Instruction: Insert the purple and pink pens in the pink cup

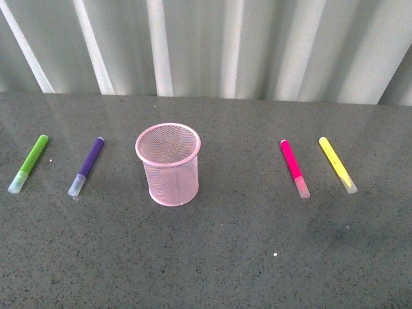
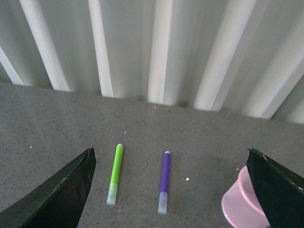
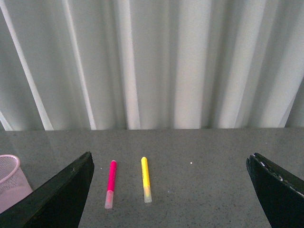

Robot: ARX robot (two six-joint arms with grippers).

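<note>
Nothing of the task is done yet, as far as I can see. The pink cup (image 1: pixel 168 164) stands upright in the middle of the desk (image 1: pixel 225 270), mouth open, and I see no pen inside its mesh. Both pens lie flat on the desk, well apart from the cup.

Taking the cup as the centre of the dial in the front view, the purple pen (image 1: pixel 87 166) lies at 9 o'clock, its clear cap toward me. The lime-green marker (image 1: pixel 28 164) lies farther out the same way. The pink pen (image 1: pixel 295 168) lies at 3 o'clock, cap also toward me, with the yellow marker (image 1: pixel 337 165) beyond it.

My left gripper (image 2: pixel 169 154) is released, its dark fingers spread wide and holding nothing. In its wrist view the purple pen and green marker show between the fingers, and the cup's rim shows by one finger. My right gripper (image 3: pixel 168 156) is likewise released and empty, with the pink pen and yellow marker framed between its fingers. Neither arm shows in the front view.

I judge both pickups and both insertions are still to come: the left side suits the purple pen, the right the pink one.
</note>
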